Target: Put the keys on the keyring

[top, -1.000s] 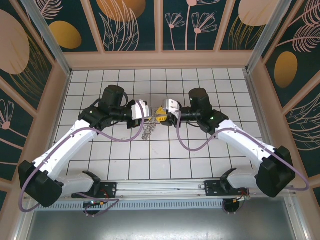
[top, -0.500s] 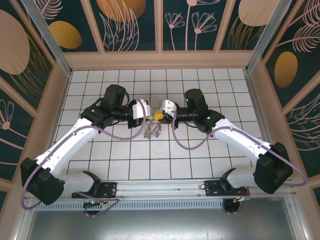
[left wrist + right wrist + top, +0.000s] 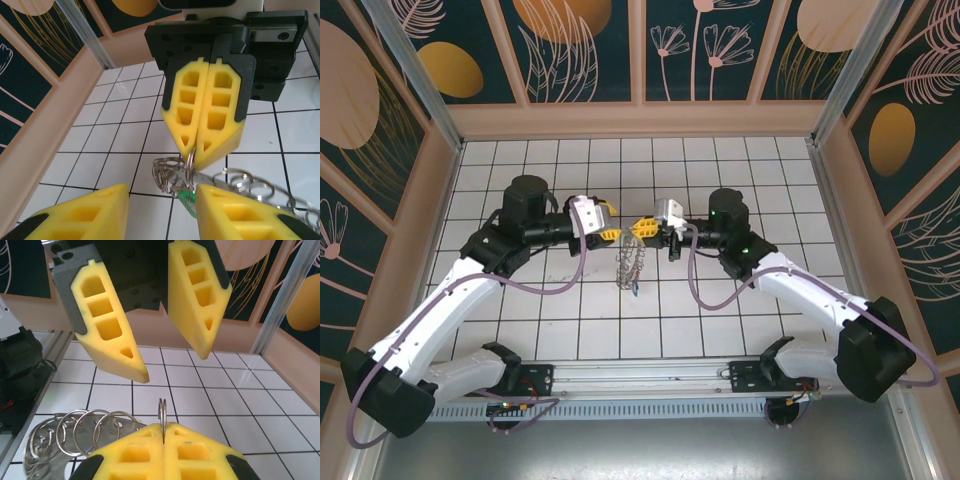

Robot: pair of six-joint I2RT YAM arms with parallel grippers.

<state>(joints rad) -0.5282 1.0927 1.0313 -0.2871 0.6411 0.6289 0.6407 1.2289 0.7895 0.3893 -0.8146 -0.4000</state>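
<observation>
- Right hand (image 3: pixel 642 228): yellow foam fingers (image 3: pixel 215 105) pressed together, pinching one thin wire loop of the keyring at its tips. In the right wrist view the loop stands upright in the seam between the two pads (image 3: pixel 135 455).
- Left hand (image 3: pixel 607 228): fingers spread, holding nothing. It faces the right hand tip to tip, just beside it. In the right wrist view its two fingers (image 3: pixel 107 325) stand apart above the pinched loop without touching it.
- Keyring (image 3: pixel 633 262): silvery, made of many linked wire loops. It hangs from the right hand over the middle of the counter, between the two arms. From above it reads as a narrow, drooping strand. Whether its lower end touches the tiles cannot be told.
- Keyring, left wrist view (image 3: pixel 242 181): the loops trail away to the right from the pinch point, with a small cluster of loops just left of it.
- Keyring, right wrist view (image 3: pixel 82 432): overlapping loops lie to the left of the closed right hand (image 3: pixel 164 427).
- Green key (image 3: pixel 188 198): the green plastic head shows among the loops, just below the right hand's tips (image 3: pixel 194 152) and between the left hand's spread fingers (image 3: pixel 80 215).
- Counter (image 3: pixel 520 320): white square tiles with dark grout, walled by wood-framed panels painted with leaf and disc motifs.
</observation>
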